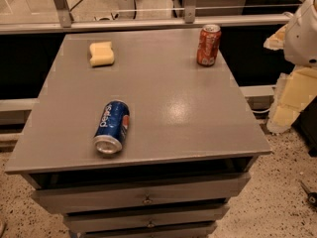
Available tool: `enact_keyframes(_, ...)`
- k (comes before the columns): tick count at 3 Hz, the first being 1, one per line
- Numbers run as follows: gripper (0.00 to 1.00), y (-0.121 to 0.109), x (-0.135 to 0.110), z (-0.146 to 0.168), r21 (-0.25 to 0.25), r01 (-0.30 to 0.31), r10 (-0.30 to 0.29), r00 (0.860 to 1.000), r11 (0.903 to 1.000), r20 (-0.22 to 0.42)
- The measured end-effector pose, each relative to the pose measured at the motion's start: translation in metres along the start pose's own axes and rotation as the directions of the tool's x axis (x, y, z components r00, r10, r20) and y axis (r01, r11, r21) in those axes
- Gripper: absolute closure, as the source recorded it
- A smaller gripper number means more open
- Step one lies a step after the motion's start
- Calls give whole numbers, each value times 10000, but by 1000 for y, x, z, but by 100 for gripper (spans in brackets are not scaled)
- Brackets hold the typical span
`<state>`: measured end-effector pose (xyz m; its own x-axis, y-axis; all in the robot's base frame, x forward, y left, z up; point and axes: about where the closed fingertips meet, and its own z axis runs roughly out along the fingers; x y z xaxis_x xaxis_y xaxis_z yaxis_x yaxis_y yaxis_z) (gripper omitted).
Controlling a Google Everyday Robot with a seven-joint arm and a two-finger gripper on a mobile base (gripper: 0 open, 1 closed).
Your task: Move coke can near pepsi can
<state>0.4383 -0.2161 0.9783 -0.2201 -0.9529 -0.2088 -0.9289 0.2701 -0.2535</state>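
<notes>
The grey table stood before me. My gripper hung off its right edge, open and empty. The pepsi can lay near-left. The coke can stood far-right by the edge, so a clumsy nudge could have tipped it off.

Yellow sponge on grey table – far-left corner, drawers below, speckled floor

- The one camera looks down from high in front of the counter, steeply tilted, facing its far edge.
- It stands fairly near: the counter's whole top fills most of the frame, with drawers showing below its near edge.
- The pincer hangs at the frame's right, just beyond the counter's right edge.
</notes>
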Motion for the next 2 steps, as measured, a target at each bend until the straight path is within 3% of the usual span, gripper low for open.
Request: enact_keyframes(2,0,-8,-3,5,218,56,-61,9997,9997,232)
